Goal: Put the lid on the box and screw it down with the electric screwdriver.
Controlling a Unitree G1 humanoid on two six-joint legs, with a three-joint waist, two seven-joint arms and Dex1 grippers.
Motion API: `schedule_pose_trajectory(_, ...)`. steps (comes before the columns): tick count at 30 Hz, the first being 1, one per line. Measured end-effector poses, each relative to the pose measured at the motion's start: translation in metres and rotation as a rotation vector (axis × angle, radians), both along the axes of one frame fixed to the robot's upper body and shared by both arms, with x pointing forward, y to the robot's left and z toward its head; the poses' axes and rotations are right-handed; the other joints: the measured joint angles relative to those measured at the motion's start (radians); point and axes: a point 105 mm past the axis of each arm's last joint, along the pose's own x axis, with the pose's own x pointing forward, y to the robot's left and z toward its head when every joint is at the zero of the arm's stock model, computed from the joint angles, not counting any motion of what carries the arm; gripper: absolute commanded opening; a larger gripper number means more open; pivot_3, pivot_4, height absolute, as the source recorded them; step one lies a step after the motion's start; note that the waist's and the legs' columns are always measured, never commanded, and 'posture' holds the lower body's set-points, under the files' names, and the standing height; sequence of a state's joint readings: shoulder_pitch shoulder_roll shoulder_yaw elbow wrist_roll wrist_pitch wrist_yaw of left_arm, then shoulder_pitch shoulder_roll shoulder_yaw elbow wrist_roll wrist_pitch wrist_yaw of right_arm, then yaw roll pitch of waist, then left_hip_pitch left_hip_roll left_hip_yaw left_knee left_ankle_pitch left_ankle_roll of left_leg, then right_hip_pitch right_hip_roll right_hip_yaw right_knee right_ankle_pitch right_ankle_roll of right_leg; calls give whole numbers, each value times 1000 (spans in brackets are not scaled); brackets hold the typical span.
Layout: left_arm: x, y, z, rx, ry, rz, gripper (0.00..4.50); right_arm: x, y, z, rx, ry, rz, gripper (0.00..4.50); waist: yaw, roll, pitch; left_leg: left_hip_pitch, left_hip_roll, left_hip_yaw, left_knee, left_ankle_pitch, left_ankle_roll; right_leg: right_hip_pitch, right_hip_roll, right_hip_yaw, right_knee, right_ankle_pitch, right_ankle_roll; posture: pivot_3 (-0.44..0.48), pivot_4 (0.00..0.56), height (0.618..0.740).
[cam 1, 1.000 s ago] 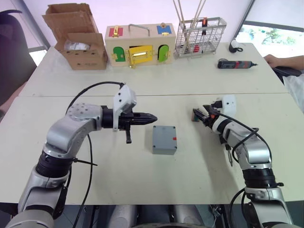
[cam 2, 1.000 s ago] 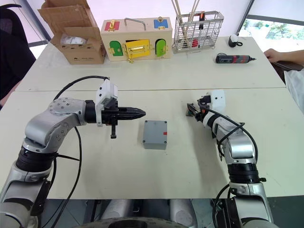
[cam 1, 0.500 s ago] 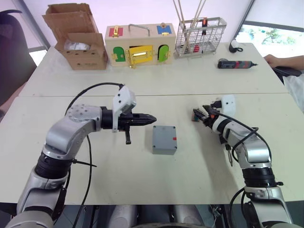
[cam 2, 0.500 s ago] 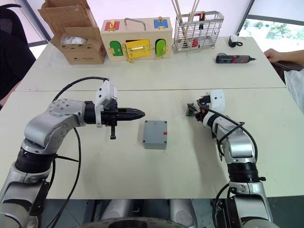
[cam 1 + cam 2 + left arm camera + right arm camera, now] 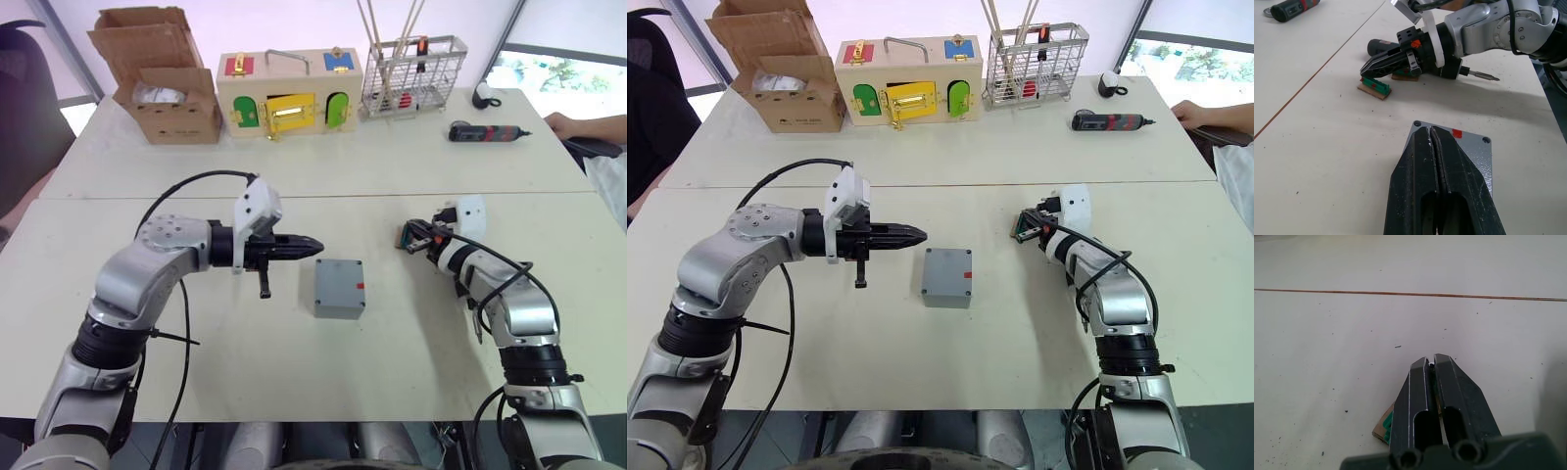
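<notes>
The grey box (image 5: 338, 309) stands mid-table with a small red mark on its right side. The lid (image 5: 1474, 156) lies flat on top of it, its corner holes showing. My left gripper (image 5: 315, 247) is shut and empty, hovering just left of the box with its tips pointing at it. My right gripper (image 5: 406, 236) is shut, to the right of the box, just above a small green-topped cardboard piece (image 5: 1374, 87). The electric screwdriver (image 5: 1382, 46) lies on the table under my right forearm, its metal bit (image 5: 1481, 75) sticking out behind.
Along the far edge stand a cardboard box (image 5: 162, 83), a wooden box with coloured doors (image 5: 289, 93) and a wire basket (image 5: 411, 73). A small black-and-red screwdriver (image 5: 487, 132) lies at the far right, near a person's hand (image 5: 578, 127).
My right gripper has closed by the green-topped piece. The left gripper and the box have stayed put.
</notes>
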State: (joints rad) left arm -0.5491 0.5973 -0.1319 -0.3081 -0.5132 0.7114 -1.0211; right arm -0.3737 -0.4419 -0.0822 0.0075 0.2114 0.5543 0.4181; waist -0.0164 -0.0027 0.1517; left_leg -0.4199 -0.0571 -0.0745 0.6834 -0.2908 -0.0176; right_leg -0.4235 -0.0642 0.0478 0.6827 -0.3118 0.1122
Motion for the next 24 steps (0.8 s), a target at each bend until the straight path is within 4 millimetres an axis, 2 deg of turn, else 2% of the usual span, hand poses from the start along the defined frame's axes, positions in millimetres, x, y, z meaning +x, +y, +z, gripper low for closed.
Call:
schedule_pose_trajectory(4,0,0,0,1,0,-2,0,-2,3,6,5,-10,11,77,0,0,0,0,0,0,0,0,0,0,0,0,0,0,0,0,150,740)
schedule_pose_trajectory(15,-2,-1,-2,6,0,-29,0,-14,15,44,5,-102,69,77,1,0,0,0,0,0,0,0,0,0,0,0,0,0,0,0,150,740)
schedule_pose_trajectory(18,-3,6,-5,39,6,-32,0,-28,27,62,-7,-137,165,77,0,0,0,0,0,0,0,0,0,0,0,0,0,0,0,0,150,740)
schedule_pose_trajectory(20,-6,13,-12,75,19,-31,0,-46,43,68,-5,-131,285,77,-1,0,0,0,0,-1,-1,0,0,0,0,1,0,0,0,0,150,740)
schedule_pose_trajectory(24,-13,22,-26,142,48,-53,0,-75,67,55,-21,-34,462,77,3,0,0,0,0,-1,0,-1,2,1,0,1,0,0,0,0,150,740)
